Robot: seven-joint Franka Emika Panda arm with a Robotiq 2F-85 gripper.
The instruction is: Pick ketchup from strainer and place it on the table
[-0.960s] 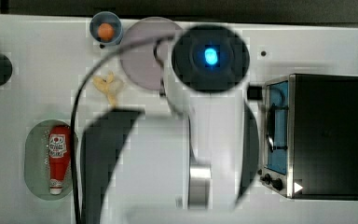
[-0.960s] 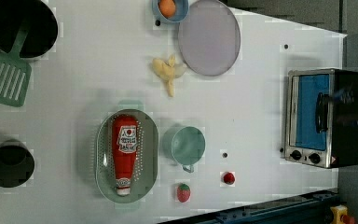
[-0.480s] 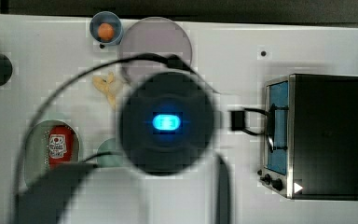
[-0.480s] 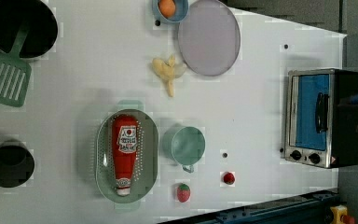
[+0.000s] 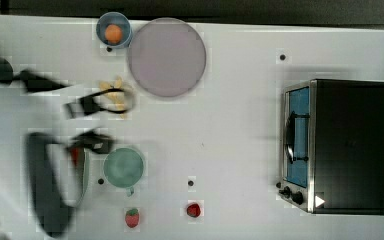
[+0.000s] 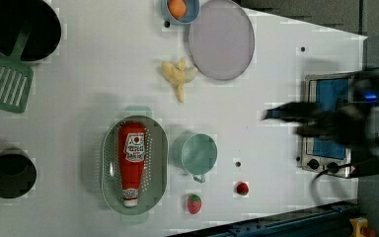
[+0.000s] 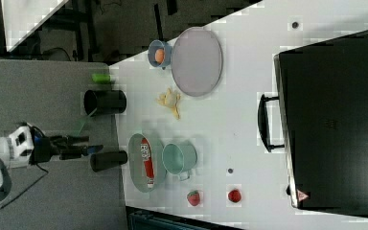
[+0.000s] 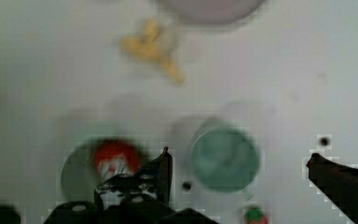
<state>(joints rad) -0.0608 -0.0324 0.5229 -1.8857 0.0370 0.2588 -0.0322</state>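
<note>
Gripper (image 8: 237, 172) spread wide, hovering apart from ketchup (image 6: 132, 163) in strainer (image 6: 109, 163).

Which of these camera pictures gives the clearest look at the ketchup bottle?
The left view: the ketchup lies unobstructed in the strainer, label and white cap plain. The right view shows it whole but smaller. In the top view the blurred arm covers most of it; the wrist view shows a blurred red patch.

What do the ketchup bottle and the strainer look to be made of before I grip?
The ketchup: likely glossy squeezable plastic, red body, white cap, printed label. The strainer: probably matte moulded plastic, pale green, with rows of punched holes and a tab handle.
</note>
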